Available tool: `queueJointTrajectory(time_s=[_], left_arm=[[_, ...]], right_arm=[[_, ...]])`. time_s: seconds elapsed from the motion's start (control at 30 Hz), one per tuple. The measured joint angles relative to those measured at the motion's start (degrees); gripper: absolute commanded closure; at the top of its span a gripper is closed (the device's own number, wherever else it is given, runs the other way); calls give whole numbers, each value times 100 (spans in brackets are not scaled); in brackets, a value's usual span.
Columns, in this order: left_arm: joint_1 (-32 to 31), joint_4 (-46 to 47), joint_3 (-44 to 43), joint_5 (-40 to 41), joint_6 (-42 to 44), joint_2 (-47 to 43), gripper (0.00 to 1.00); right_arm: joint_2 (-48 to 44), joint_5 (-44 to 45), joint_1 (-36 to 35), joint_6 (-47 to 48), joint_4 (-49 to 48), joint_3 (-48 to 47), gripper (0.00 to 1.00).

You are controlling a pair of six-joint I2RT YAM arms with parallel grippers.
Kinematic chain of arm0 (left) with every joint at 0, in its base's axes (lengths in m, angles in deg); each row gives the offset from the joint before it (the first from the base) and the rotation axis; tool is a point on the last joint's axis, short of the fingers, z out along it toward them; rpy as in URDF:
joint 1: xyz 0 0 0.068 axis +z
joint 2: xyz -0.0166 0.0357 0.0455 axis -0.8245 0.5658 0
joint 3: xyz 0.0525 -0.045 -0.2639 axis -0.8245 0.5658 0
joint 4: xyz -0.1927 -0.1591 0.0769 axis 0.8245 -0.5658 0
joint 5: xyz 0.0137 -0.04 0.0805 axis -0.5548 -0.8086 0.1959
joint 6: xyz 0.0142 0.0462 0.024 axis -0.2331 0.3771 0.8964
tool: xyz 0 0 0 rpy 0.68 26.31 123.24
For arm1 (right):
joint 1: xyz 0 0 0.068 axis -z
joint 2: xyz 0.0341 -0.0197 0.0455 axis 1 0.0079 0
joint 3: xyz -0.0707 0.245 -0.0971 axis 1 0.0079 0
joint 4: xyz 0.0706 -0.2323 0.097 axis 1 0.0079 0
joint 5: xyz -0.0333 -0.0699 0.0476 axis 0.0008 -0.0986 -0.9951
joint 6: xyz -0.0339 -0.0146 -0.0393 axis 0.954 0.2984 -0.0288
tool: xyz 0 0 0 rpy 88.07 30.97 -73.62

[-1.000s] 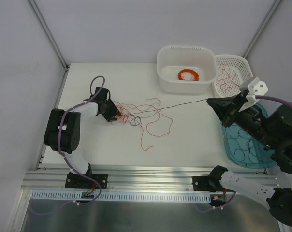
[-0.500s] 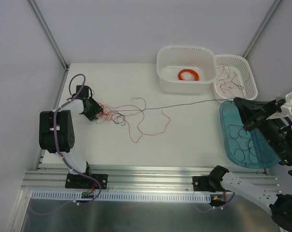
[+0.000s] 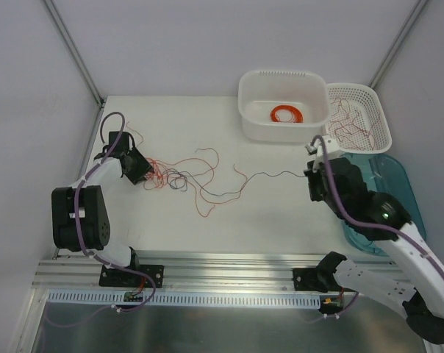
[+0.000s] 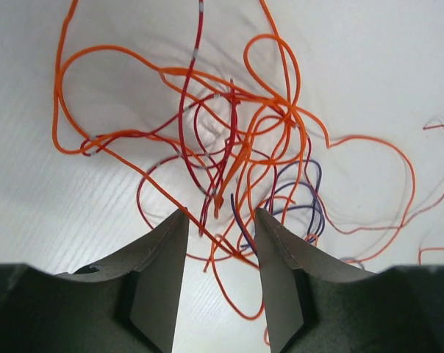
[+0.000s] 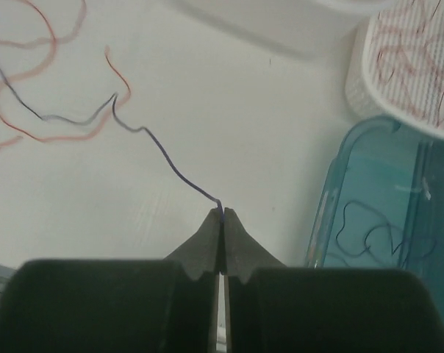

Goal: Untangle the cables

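The thin red, orange and dark wires [image 3: 179, 176] sit in a scribbly knot near the left edge of the white surface [image 3: 281, 220]. One dark wire [image 5: 170, 157], tight a moment ago, now sags, so it looks still caught. The black right gripper [image 5: 220, 215] came closer, jaws pinching it. The black left gripper [image 4: 220, 217] has its jaws spread over the knot.

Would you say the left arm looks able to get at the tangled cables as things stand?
Probably yes: the left gripper is open, the cables lie right at its jaws, some strands between them, and nothing stands in the way.
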Motion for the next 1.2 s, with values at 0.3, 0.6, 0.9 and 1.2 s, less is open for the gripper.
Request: queueJointTrajectory(time_s=[0.3, 0.6, 0.9, 1.2], left_arm=[[-9, -155, 741, -326, 225, -1167, 34], [-608, -260, 927, -448, 780, -2306, 24], [-1473, -278, 1054, -433, 883, -2330, 24], [-1480, -505, 1394, -459, 669, -2415, 24]], right_arm=[[1261, -686, 1805, -1521, 345, 1694, 41], [1620, -2181, 1676, -1255, -282, 1635, 28], [3624, -3923, 748, 358, -1128, 490, 28], [6098, -4562, 446, 1515, -1318, -1355, 27]])
